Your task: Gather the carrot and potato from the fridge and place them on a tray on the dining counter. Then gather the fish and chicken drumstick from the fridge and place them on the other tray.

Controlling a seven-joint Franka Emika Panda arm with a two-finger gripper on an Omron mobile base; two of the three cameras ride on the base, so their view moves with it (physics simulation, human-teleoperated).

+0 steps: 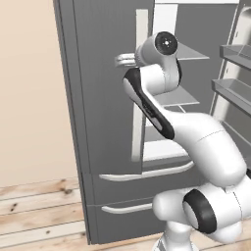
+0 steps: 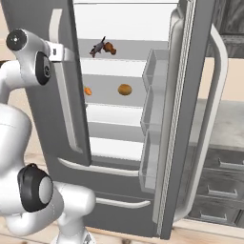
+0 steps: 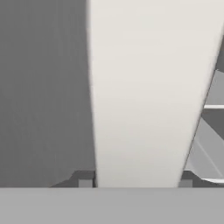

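We pinch the left door handle (image 3: 135, 96) in our pincer (image 3: 135, 183); right door open, carrot (image 2: 87, 90) and potato (image 2: 125, 89) unfetched

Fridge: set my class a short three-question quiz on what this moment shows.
1. True or false: the potato lies on a shelf above the fish.
2. Which fridge door stands wide open, showing its bins? A left; B right; C neither.
3. Fill in: the jaws sit either side of the left door's ____.

Key: 1 false, the potato is on the lower shelf; 2 B, the right door; 3 handle.
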